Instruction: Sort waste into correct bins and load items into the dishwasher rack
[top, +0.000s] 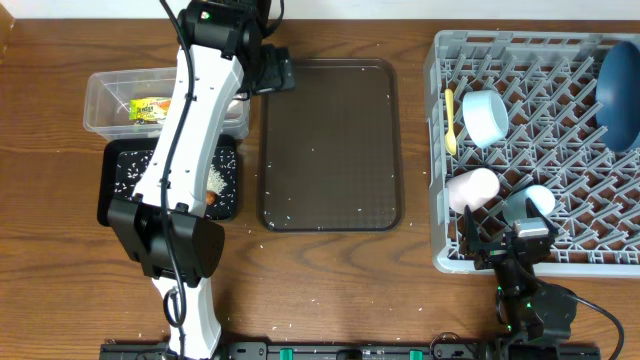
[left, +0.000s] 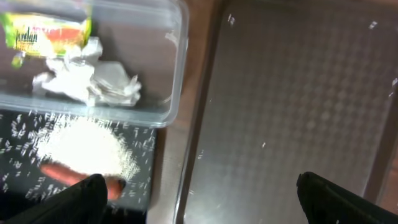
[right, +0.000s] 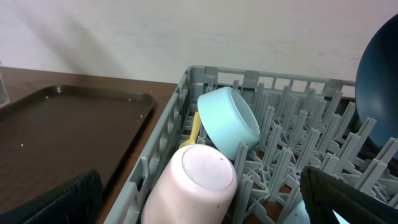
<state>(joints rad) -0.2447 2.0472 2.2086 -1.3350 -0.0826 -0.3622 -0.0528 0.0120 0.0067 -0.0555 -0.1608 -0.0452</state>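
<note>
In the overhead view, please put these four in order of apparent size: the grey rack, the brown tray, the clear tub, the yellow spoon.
1. grey rack, even though the frame edge cuts it
2. brown tray
3. clear tub
4. yellow spoon

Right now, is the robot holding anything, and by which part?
Nothing is held. The left fingers and the right fingers are both spread wide open, clamping nothing.

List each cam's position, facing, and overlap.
Overhead: above the table, straight down; left arm and right gripper show.
Left wrist: looks down on clear tub, black tray, brown serving tray; own fingers at bottom corners.
Right wrist: low at dishwasher rack, facing the wall past pinkish-white cup; own fingers at bottom corners.
Shared: brown serving tray, all three.
</note>
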